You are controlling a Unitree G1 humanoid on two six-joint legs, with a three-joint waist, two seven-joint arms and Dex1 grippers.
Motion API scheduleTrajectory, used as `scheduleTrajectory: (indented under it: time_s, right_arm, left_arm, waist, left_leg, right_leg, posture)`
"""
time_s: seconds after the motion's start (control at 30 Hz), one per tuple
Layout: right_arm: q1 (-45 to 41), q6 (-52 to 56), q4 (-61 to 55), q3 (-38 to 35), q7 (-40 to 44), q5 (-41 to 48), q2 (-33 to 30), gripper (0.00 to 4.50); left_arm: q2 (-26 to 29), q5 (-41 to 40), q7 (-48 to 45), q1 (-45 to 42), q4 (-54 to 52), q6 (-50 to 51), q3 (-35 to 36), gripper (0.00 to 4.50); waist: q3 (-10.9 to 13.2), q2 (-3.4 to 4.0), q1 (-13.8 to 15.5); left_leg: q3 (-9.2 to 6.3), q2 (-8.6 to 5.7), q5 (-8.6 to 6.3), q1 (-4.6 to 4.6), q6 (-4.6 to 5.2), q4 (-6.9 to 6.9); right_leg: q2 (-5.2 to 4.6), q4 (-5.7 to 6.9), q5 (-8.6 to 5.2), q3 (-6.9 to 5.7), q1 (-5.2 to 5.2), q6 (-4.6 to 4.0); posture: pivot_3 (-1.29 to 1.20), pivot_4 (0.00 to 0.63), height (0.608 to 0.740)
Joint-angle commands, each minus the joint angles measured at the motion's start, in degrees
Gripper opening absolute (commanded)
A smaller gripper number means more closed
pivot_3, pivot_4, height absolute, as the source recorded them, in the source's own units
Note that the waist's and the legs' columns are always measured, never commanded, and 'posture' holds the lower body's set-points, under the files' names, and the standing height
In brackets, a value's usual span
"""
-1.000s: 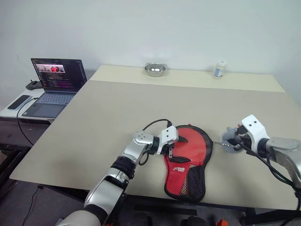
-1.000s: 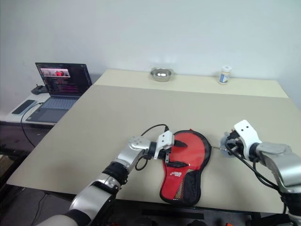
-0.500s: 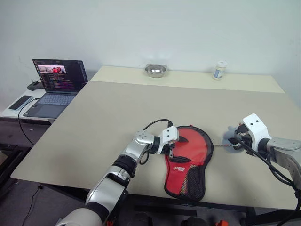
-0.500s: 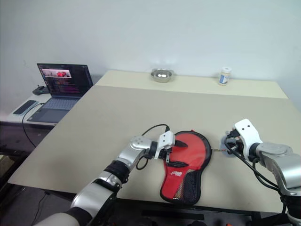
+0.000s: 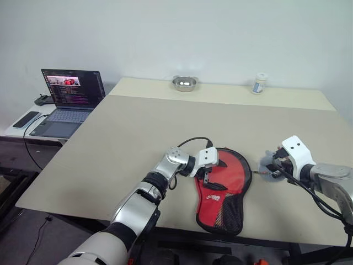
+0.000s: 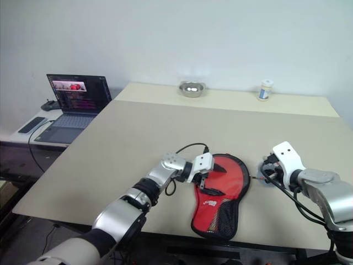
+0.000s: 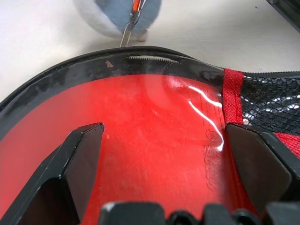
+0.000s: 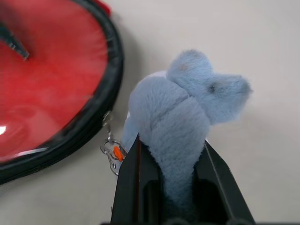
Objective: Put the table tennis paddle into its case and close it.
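Case [image 5: 223, 187] lying flat near the front edge of the beige surface [image 5: 165, 121], lower centre of the head views, red side up, round end toward the far side, mesh-pocket end pointing at the front edge. Wide bare stretch of surface behind and to the left of it. Metal bowl [image 5: 184, 83] and small white bottle [image 5: 258, 83] far off along the back edge; laptop [image 5: 66, 102] on a side desk at upper left.

Left hand [image 5: 208, 178] reaching in from lower left, over the case's left rim, black fingers [image 7: 79, 159] spread wide above the red panel, holding nothing.

Right hand [image 5: 276, 165] at right of frame, just beyond the case's right rim, fingers [image 8: 126, 183] nearly closed, pinching a blue plush charm [image 8: 183, 117]. Charm joined by a small metal clip [image 8: 111, 152] close to the case's black edge. Paddle not distinguishable; whether inside the case, cannot tell.
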Motion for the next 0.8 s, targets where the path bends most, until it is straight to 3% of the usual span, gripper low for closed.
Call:
scheduleTrajectory:
  time_s: [0.03, 0.33, 0.63, 0.8]
  right_arm:
    - [3.41, 2.4, -5.76, -4.43, 2.95, 2.47, -3.46, 0.21]
    - [13.37, 7.79, -22.41, -8.16, 9.21, 11.84, -8.14, 0.21]
    - [26.19, 5.21, -33.22, -13.16, 16.71, 17.07, -14.68, 0.21]
    - [30.5, 1.63, -34.53, -11.62, 15.19, 16.94, -14.29, 0.2]
  left_arm:
    - [-0.98, 6.76, 2.8, 3.86, 6.12, 2.45, -4.21, 4.5]
    - [-2.71, 7.6, 4.01, 4.66, 6.98, 3.16, -4.84, 4.5]
    - [-4.31, 8.64, 4.66, 4.64, 7.18, 3.12, -4.99, 4.5]
    - [-4.81, 8.88, 4.97, 4.47, 7.3, 3.2, -4.94, 4.5]
  waist:
    - [-0.14, -0.09, 0.08]
    - [-0.52, -0.34, 0.59]
    - [-0.69, -0.16, 1.98]
    - [-0.73, -0.14, 2.47]
  left_leg:
    - [-0.01, -0.06, -0.02, 0.01, 0.04, 0.0]
    - [-0.23, -0.32, -0.11, 0.04, 0.19, 0.0]
    - [-1.38, -1.08, -0.39, -0.11, 0.59, -0.13]
    - [-1.48, -1.39, -0.8, -0.11, 0.96, -0.06]
  right_leg:
    - [-0.09, -0.01, -0.03, -0.01, 0.0, 0.05]
    - [-0.77, -0.18, -0.18, -0.31, 0.28, 0.33]
    - [-1.57, -0.91, -0.19, -1.56, 1.07, 0.8]
    - [-1.86, -1.35, -0.25, -1.67, 1.43, 1.11]
  posture:
    - [0.0, 0.15, 0.74]
    - [0.0, 0.15, 0.74]
    - [0.0, 0.15, 0.74]
    - [0.0, 0.15, 0.74]
